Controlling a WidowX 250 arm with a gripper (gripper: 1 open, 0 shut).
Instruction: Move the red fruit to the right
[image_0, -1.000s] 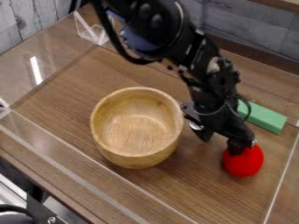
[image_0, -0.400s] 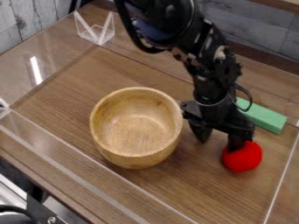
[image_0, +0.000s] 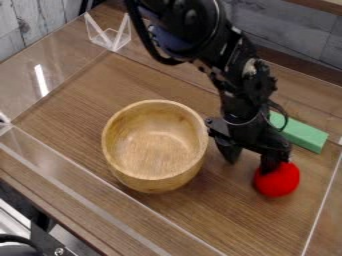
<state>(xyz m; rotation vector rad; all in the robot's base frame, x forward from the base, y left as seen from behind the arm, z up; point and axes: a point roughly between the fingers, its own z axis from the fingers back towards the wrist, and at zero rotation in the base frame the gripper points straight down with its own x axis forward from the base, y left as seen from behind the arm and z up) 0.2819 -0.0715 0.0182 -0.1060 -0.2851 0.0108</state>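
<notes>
The red fruit (image_0: 278, 180) is a small bright red rounded toy lying on the wooden table at the lower right, next to the wooden bowl (image_0: 156, 145). My gripper (image_0: 250, 153) hangs from the black arm just up and left of the fruit. Its fingers point down and stand apart, with nothing between them. One fingertip (image_0: 271, 160) is close over the fruit's top. The fruit's green leafy top is not visible.
A flat green rectangular block (image_0: 302, 134) lies behind the gripper at the right. A clear plastic wall (image_0: 318, 215) runs along the table's right and front edges, close to the fruit. A clear stand (image_0: 107, 35) sits at the back left.
The gripper has stayed in about the same place, close to the fruit. The fruit stays where it was at the lower right.
</notes>
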